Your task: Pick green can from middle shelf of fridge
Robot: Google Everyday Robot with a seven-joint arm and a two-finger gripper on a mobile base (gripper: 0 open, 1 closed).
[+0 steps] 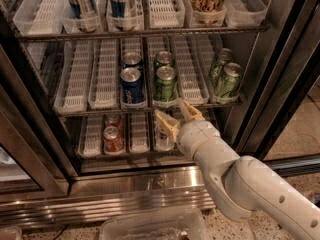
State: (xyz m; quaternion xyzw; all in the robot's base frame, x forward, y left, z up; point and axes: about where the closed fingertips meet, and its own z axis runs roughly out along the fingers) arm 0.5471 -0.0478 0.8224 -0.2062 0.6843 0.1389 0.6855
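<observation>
Warm dim light, soft blur; pincer bright below middle shelf

Close, downward view into the fridge (pincer at centre)

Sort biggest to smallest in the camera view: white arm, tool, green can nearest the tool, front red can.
Largest first:
white arm
tool, open at the middle shelf's edge
green can
front red can, partly hidden, so unsure

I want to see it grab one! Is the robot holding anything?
No, nothing. The gripper sits below the front middle green can, jaws open and empty.
</observation>
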